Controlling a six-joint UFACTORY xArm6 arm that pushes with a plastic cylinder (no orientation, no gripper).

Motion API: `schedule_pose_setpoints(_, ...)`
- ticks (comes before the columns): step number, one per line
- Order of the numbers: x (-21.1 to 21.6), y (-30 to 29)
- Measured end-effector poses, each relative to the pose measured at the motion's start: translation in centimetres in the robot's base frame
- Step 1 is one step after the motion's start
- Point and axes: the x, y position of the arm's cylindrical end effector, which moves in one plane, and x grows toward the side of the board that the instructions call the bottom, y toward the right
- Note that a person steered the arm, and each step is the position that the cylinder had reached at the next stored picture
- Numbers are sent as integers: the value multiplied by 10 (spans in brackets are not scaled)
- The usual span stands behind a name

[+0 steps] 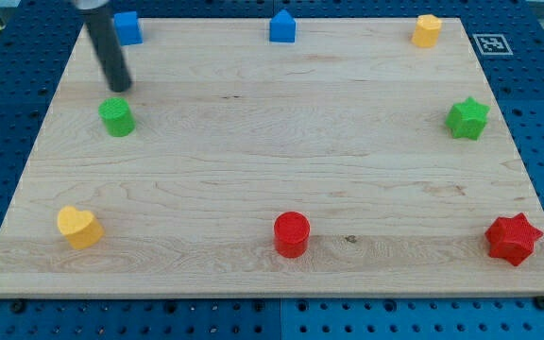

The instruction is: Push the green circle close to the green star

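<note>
The green circle (116, 117) is a short green cylinder near the board's left edge, in the upper left of the view. The green star (467, 118) sits near the right edge at about the same height, far across the board. My rod comes down from the view's top left, and my tip (119, 88) rests just above the green circle, a small gap away and not touching it.
The wooden board (272, 161) also holds a blue block (127, 27) at the top left, a blue block (281, 27) at top centre, a yellow block (427, 30) at top right, a yellow heart (78, 227) at bottom left, a red circle (291, 233) at bottom centre and a red star (513, 238) at bottom right.
</note>
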Motion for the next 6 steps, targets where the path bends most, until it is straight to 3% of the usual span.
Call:
schedule_pose_setpoints(3, 44, -29)
schedule_pose_setpoints(6, 65, 57)
